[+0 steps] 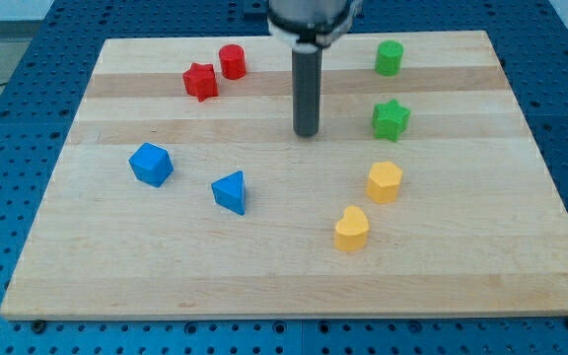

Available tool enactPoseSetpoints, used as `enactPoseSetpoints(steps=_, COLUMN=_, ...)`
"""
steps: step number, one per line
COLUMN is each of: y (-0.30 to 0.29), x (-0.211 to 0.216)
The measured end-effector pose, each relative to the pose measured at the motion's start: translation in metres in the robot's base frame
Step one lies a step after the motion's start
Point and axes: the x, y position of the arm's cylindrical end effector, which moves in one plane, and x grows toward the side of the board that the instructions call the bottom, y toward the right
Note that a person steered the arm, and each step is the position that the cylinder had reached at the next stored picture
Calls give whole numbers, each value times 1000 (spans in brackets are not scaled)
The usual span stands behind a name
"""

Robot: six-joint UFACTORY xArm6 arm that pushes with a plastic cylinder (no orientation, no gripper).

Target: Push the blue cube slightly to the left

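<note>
The blue cube [151, 164] lies on the wooden board [284, 276] at the view's left, a little below the middle. A blue triangular block [231, 191] lies to its right and slightly lower. My tip [307, 133] rests on the board near the centre, well to the right of the blue cube and above and to the right of the blue triangle, touching no block.
A red star block [200, 81] and a red cylinder [232, 61] sit at the top left. A green cylinder [390, 58] and a green star [390, 119] sit at the top right. A yellow hexagonal block [385, 181] and a yellow heart block [352, 229] lie at the lower right.
</note>
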Motion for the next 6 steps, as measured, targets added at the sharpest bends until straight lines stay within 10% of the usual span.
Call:
enactPoseSetpoints(steps=3, y=-76, x=96)
enactPoseSetpoints(steps=6, y=-128, x=39)
